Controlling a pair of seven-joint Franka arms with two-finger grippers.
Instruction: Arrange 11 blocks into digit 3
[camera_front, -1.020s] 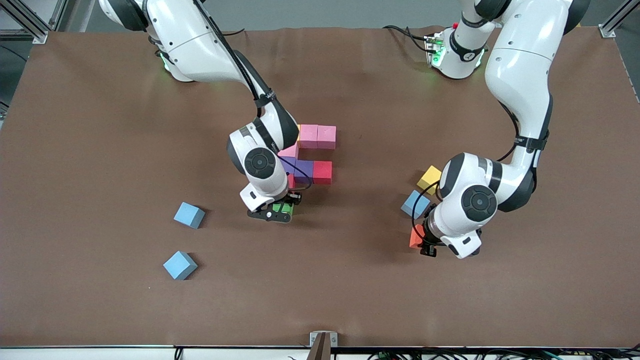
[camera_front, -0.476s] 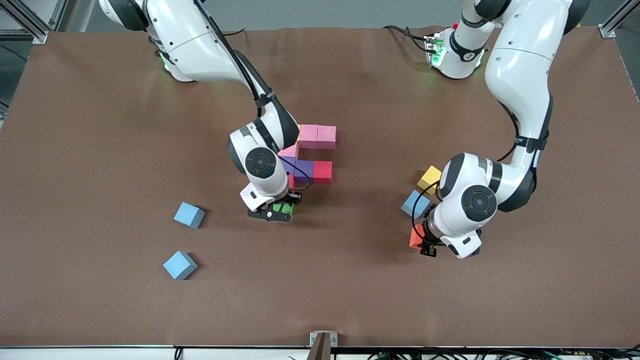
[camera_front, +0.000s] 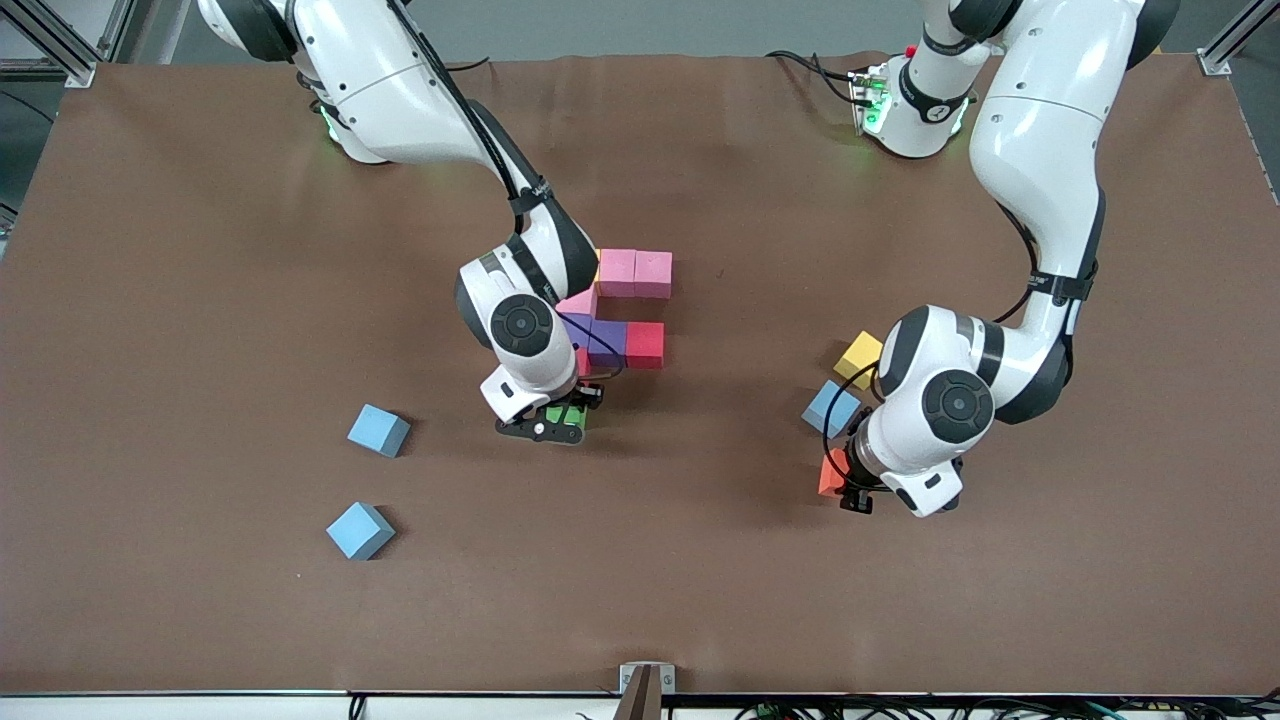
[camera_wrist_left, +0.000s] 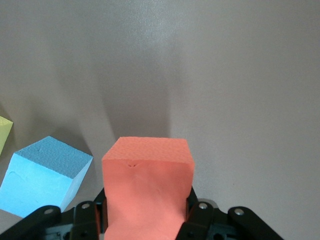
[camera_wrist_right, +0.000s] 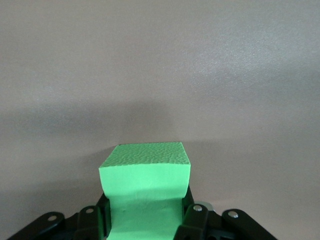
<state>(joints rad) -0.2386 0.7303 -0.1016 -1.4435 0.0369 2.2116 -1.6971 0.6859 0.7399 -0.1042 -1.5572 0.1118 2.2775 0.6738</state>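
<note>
My right gripper (camera_front: 560, 420) is shut on a green block (camera_front: 571, 411) (camera_wrist_right: 145, 187), low over the table just at the front-camera end of the part-built digit 3 (camera_front: 620, 310). That figure shows pink blocks (camera_front: 635, 273), purple blocks (camera_front: 606, 341) and a red block (camera_front: 645, 344); my right wrist hides part of it. My left gripper (camera_front: 840, 480) is shut on an orange block (camera_front: 829, 472) (camera_wrist_left: 147, 180), well above the table beside a light blue block (camera_front: 830, 407) (camera_wrist_left: 44, 174) and a yellow block (camera_front: 859, 358).
Two more light blue blocks (camera_front: 379, 430) (camera_front: 359, 530) lie loose toward the right arm's end of the table, nearer to the front camera than the figure. The brown mat (camera_front: 700, 560) covers the table.
</note>
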